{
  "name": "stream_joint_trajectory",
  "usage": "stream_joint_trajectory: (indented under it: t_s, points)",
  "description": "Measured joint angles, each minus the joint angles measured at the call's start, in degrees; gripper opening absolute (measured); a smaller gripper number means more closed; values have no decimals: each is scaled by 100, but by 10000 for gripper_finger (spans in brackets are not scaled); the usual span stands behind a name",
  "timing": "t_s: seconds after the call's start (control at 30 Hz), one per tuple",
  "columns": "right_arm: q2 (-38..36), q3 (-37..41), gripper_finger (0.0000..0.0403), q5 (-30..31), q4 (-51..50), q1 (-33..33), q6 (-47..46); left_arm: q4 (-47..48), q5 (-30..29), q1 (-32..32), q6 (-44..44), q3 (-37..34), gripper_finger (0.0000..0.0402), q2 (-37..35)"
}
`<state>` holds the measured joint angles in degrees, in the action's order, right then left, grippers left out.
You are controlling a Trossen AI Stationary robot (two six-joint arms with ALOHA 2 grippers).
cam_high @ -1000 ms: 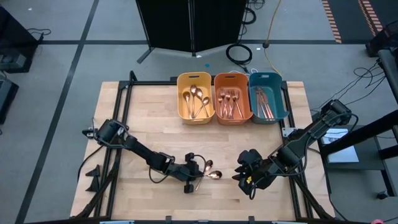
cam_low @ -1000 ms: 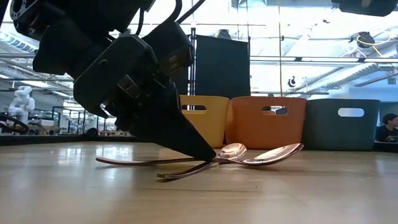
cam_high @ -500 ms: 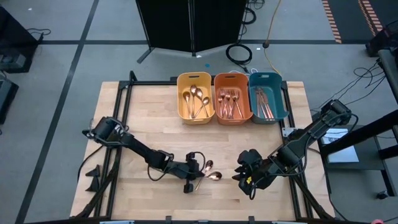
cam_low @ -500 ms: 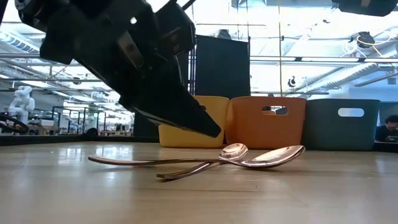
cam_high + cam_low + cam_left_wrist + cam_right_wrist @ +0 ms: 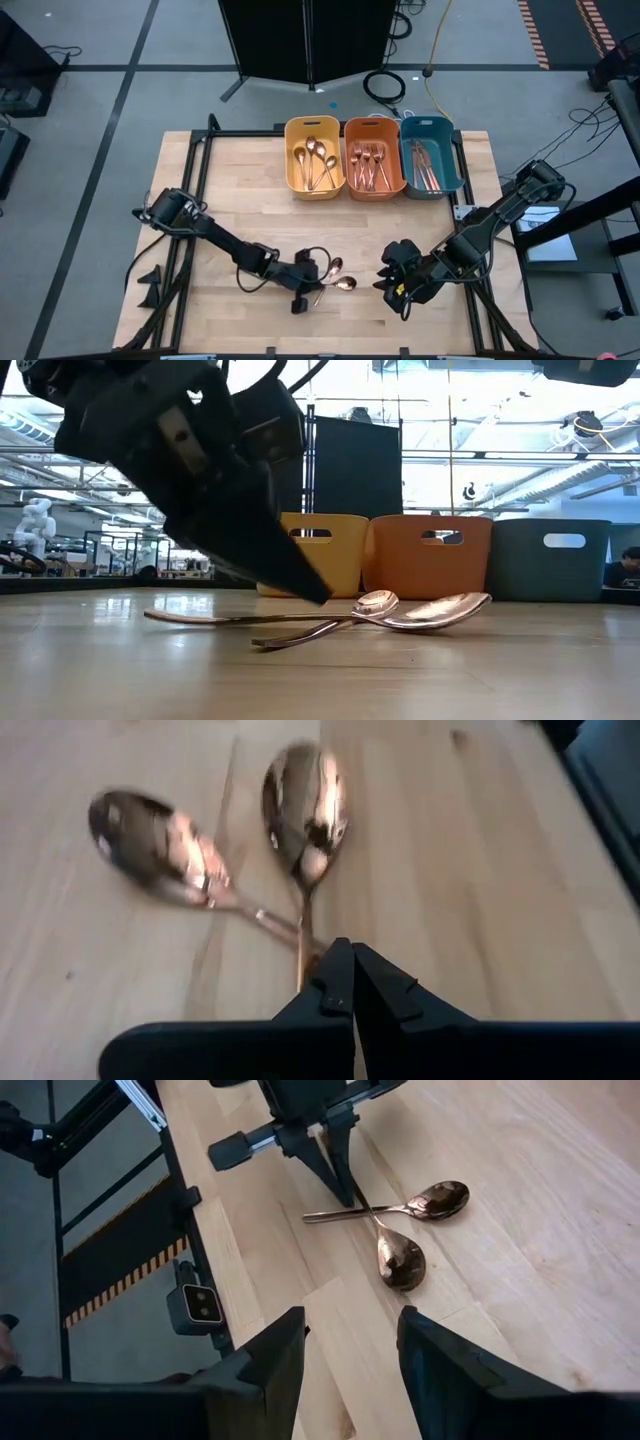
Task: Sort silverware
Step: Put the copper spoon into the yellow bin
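I have the left gripper [image 5: 351, 982] pinched closed, empty, poised just above the crossing handles of 2 spoons [image 5: 338, 277] lying on the table [image 5: 240, 200], well in front of the yellow bin [image 5: 314, 158]. My right gripper [image 5: 350, 1345] waits partly open beside those spoons. More silverware [image 5: 371, 166] fills the 3 bins.

Two dark jointed arms, looping black cables, left end effector [image 5: 352, 982] with tapered black fingers [image 5: 390, 1000]
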<state>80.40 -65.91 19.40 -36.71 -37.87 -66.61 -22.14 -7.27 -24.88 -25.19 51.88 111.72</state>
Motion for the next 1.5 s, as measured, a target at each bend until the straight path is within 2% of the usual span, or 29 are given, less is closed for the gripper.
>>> stream_joint_trajectory:
  t_s: [0.17,0.43,0.6,0.67,0.8,0.9,1.03,1.17,1.5]
  points:
    - [0,0,148,1,0,0,23,-385,191,0,-91,0,0,0]
    - [0,0,148,14,0,4,20,-1463,426,79,-1433,9,0,-4]
    - [0,2,148,54,0,42,22,-1613,451,117,-2087,9,0,-7]
    - [0,5,148,58,0,41,60,-1600,639,157,-2032,9,0,-26]
    - [0,9,148,55,-11,41,127,-1360,985,264,-1689,20,0,-493]
    - [0,9,148,55,-64,81,160,-556,992,348,-1139,16,0,-988]
    - [0,9,148,55,-210,111,173,69,463,399,-593,14,0,-1589]
    - [0,9,148,55,-217,118,174,424,-194,398,-438,9,0,-1701]
    - [0,9,148,55,-254,118,172,463,-173,415,-444,11,0,-1484]
